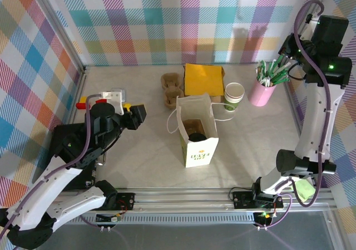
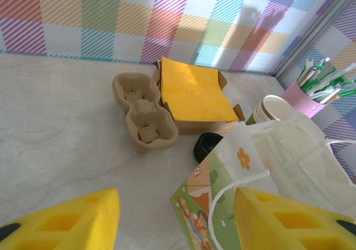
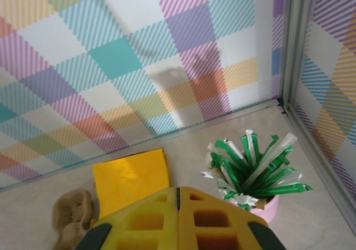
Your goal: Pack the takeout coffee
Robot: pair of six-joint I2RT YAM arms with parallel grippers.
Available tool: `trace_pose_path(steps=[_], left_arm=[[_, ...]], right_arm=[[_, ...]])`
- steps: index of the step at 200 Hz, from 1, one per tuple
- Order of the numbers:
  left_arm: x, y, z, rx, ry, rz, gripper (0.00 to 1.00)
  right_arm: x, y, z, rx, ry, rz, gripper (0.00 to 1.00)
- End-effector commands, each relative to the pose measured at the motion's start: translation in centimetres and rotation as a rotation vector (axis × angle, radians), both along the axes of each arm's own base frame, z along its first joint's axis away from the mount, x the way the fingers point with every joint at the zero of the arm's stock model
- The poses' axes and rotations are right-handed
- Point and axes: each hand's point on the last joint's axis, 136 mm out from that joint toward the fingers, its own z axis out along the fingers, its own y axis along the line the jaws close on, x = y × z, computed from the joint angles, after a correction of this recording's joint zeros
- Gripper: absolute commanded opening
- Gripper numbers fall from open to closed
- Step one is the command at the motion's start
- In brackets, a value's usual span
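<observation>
Left pincer: yellow fingers are standing apart, roughly half-spread and gripping nothing. It is sitting at the left side of the table and pointing toward the paper bag.

Right pincer: fingers are pressing fully together with nothing between them. It is hanging high near the back-right corner, above the pink cup that is holding green-and-white wrapped sticks.

The bag is standing upright mid-table, mouth open, handles flopping outward. The takeout coffee is sitting inside it. Only the round black lid is showing through the mouth, and the cup body is hidden by the bag walls.

Behind the bag, a yellow napkin stack is lying in a brown cardboard box. A pulp cup carrier is lying just beside the box on its left.

A lidless cream-and-green cup is standing between the bag and the pink cup, just beside the pink one.
</observation>
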Motion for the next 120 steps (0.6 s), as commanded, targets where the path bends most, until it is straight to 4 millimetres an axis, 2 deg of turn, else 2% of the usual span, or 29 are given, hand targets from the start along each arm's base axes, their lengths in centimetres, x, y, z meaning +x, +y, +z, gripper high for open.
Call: trace_pose_path(steps=[1, 30, 65, 85, 120], left_arm=[[-0.3, 0.4, -0.9, 0.0, 0.032, 0.008, 0.56], [-0.4, 0.4, -0.6, 0.006, 0.025, 0.006, 0.56], [-0.2, 0.1, -0.6, 0.002, 0.027, -0.004, 0.55], [-0.1, -0.2, -0.9, -0.003, 0.038, -0.009, 0.55], [0.1, -0.8, -1.2, -0.022, 0.052, -0.022, 0.54]], right_arm=[[-2.5, 2.2, 2.5, 0.022, -0.055, 0.099, 0.0], [-5.7, 5.0, 5.1, 0.11, -0.126, 0.22, 0.0], [-9.6, 11.0, 7.3, 0.345, -0.137, 0.523, 0.0], [-11.4, 13.6, 7.3, 0.445, -0.091, 0.661, 0.0], [-13.9, 17.3, 6.1, 0.44, -0.044, 0.771, 0.0]])
